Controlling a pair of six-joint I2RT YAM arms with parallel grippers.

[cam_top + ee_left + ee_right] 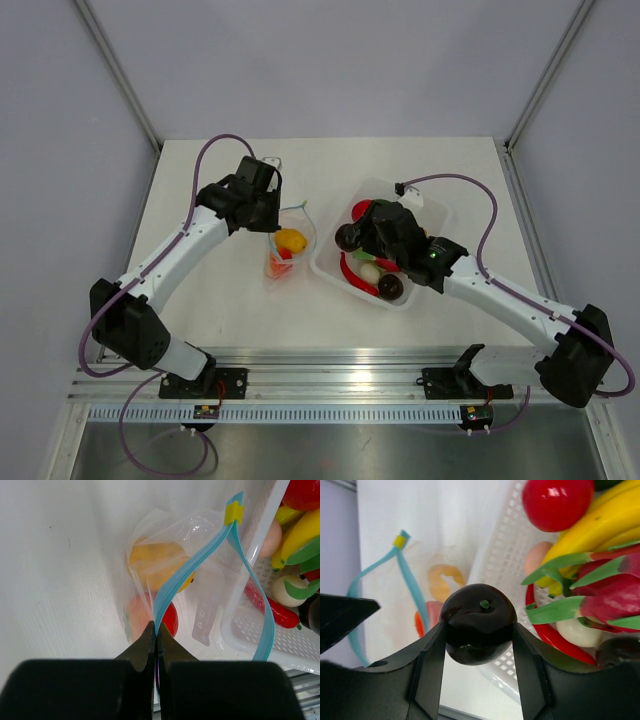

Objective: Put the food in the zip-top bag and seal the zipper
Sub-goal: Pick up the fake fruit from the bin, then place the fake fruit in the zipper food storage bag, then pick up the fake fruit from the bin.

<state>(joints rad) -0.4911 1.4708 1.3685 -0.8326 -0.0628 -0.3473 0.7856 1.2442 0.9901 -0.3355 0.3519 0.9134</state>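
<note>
The clear zip-top bag (287,250) lies left of the white tray (425,212), with a yellow-orange fruit (155,562) and a red one (170,617) inside. Its light blue zipper (187,565) stands open in a loop. My left gripper (157,632) is shut on the zipper's near strip and holds the mouth up. My right gripper (479,630) is shut on a dark brown round fruit (479,622) and holds it above the tray's left edge (347,236), close to the bag. More food fills the tray: a red fruit (555,500), bananas (605,522), a red chilli (272,605).
The white tray also shows beside the bag in the left wrist view (280,645) and its perforated wall in the right wrist view (505,550). Another dark fruit (390,287) sits at the tray's near corner. Metal rails (330,385) run along the table's near edge.
</note>
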